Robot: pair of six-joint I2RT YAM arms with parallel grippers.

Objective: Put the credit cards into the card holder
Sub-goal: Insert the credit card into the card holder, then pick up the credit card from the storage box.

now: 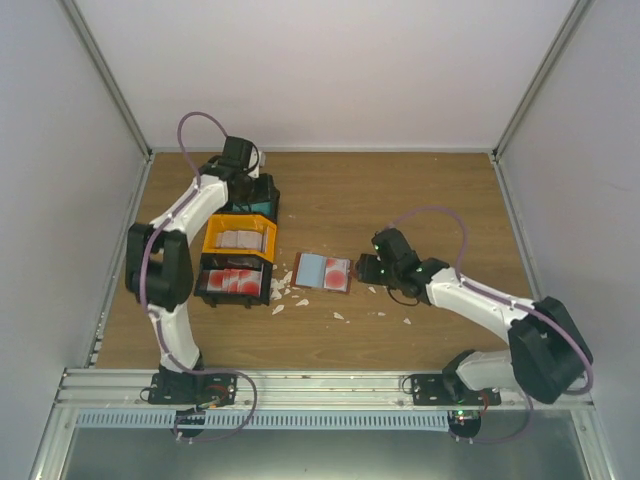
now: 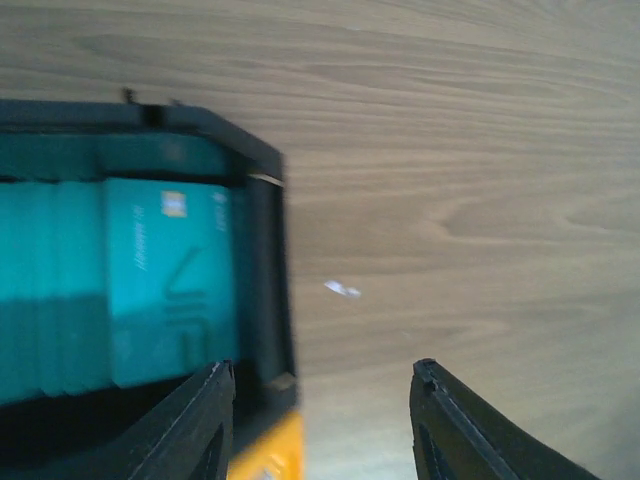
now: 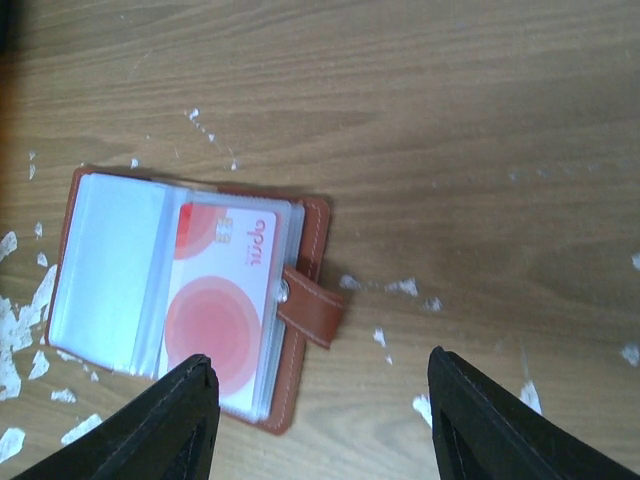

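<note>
The reddish-brown card holder (image 1: pixel 322 272) lies open on the table middle, its clear sleeves up; a red-and-white credit card (image 3: pixel 222 300) sits in its right sleeve. My right gripper (image 1: pixel 367 266) is open and empty just right of the holder (image 3: pixel 305 250), jaws wide apart. My left gripper (image 1: pixel 262 188) is open and empty above the far end of the black-and-orange tray (image 1: pixel 238 247), beside its teal cards (image 2: pixel 165 290). Red cards (image 1: pixel 236 281) lie in the tray's near compartment.
Small white scraps (image 3: pixel 405 287) lie scattered around the holder and near the tray (image 1: pixel 280 292). The tray's black wall (image 2: pixel 265 260) and orange rim (image 2: pixel 270 455) are under my left fingers. White walls enclose the table on three sides.
</note>
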